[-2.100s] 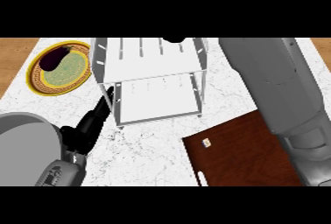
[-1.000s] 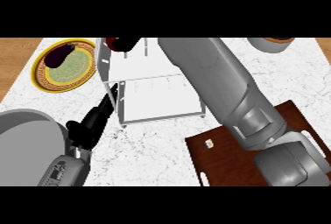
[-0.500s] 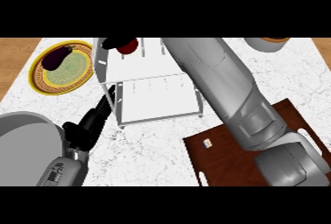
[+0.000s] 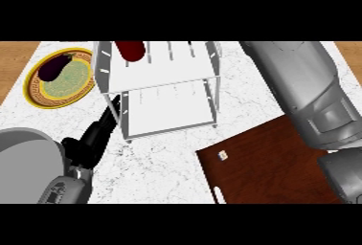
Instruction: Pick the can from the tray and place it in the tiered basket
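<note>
1. Since the can (image 4: 130,50) already lies in the tiered basket (image 4: 167,113), beyond your left hand (image 4: 90,139) with its straight fingers, placing looks done.
2. Your right hand is out of view; the tray (image 4: 276,165) holds only a small whitish piece.

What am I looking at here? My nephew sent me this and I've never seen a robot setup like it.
This is a single view from the robot's head, looking steeply down at a white marble counter. The grey tubes rising from the bottom edge are its forearms. The black left hand rests open on the counter beside the white tiered basket, holding nothing. The right forearm runs up the right side; its hand is out of view. A dark red can lies on the basket's upper tier, at the top edge. To the left sits a yellow-rimmed plate with a dark purple eggplant on it. The dark brown tray lies at lower right, with a small whitish piece on it.
</note>
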{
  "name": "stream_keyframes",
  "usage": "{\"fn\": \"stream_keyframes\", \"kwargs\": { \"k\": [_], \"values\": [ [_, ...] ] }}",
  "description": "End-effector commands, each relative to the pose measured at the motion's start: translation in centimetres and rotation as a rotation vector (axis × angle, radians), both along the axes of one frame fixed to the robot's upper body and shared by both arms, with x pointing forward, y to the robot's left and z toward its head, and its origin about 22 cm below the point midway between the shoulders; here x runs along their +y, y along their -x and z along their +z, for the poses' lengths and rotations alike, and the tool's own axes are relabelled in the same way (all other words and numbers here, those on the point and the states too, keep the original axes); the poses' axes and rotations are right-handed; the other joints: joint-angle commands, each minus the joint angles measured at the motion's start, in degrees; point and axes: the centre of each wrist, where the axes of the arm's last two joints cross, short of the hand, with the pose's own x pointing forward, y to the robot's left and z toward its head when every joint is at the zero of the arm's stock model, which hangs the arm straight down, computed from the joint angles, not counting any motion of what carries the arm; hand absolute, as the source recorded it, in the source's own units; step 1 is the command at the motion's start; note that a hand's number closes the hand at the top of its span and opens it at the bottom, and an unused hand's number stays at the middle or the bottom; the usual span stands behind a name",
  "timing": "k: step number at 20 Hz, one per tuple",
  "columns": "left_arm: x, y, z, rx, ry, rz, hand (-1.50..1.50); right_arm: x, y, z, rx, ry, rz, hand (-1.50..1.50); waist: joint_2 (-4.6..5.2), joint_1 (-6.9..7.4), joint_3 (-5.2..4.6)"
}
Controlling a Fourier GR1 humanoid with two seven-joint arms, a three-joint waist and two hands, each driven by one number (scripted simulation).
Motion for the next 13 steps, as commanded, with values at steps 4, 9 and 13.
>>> {"fn": "stream_keyframes", "kwargs": {
  "k": [4,9,13],
  "values": [
    [0.5,1.5,-1.5,0.031,-0.021,0.038,0.00,-10.8,-0.5,-0.9,-0.139,-0.161,-0.163,-1.50,-0.10,-0.99,-0.23],
    [-0.1,2.1,-1.5,0.038,-0.001,0.024,0.00,-21.0,0.9,-1.4,-0.183,-0.196,-0.172,-1.50,0.11,-0.49,-0.23],
    [0.9,1.2,-0.7,0.027,-0.006,0.027,0.00,-28.6,3.2,-2.4,-0.147,-0.141,-0.138,-1.50,0.12,-0.79,-0.23]
  ]
}}
